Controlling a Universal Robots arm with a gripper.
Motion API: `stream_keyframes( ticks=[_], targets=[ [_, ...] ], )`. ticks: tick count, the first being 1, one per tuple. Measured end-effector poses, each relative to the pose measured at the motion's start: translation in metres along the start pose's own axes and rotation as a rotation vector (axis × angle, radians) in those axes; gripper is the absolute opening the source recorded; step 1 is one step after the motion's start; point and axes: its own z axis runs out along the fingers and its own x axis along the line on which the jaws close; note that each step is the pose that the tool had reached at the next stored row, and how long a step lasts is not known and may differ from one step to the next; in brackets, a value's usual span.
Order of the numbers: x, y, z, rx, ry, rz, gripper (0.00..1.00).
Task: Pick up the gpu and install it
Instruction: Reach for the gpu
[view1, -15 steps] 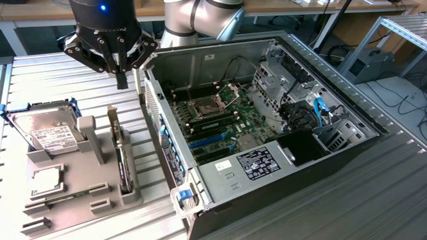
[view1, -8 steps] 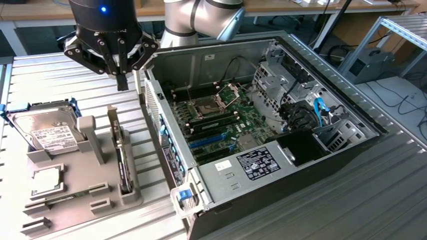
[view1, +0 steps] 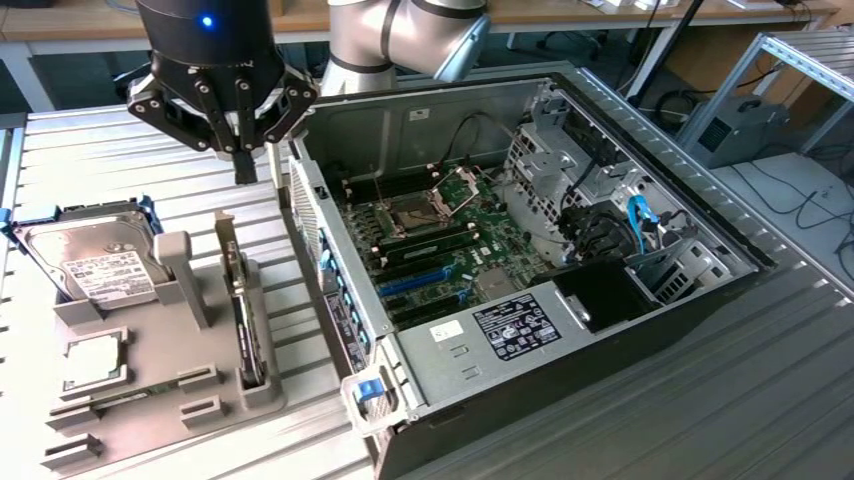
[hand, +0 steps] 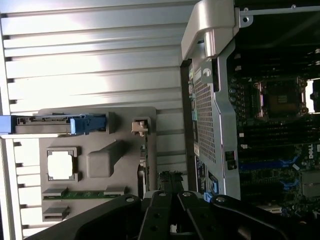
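Black gpu (view1: 243, 315), exterior view: I see it on edge in the grey tray (view1: 167, 348), long axis parallel to the computer case (view1: 334, 300) wall.
Empty gripper (view1: 244, 170), exterior view: fingers pinched together, above the gpu's far end.
Wrist view: gpu (hand: 144, 165) edge-on, at the tray's case-side edge.

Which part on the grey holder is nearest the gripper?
The gpu, the thin dark card on edge beside the case; the hard drive and CPU chip lie farther from the gripper.

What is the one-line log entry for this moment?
gpu: upright in holder, not picked | gripper: fingers shut, empty, hovering nearby
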Motion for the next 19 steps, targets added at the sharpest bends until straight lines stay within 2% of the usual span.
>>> stream_keyframes(
  ticks=[19],
  targets=[
    [0.0028,-0.0053,-0.0002,0.0,0.0,0.0,0.11]
  ],
)
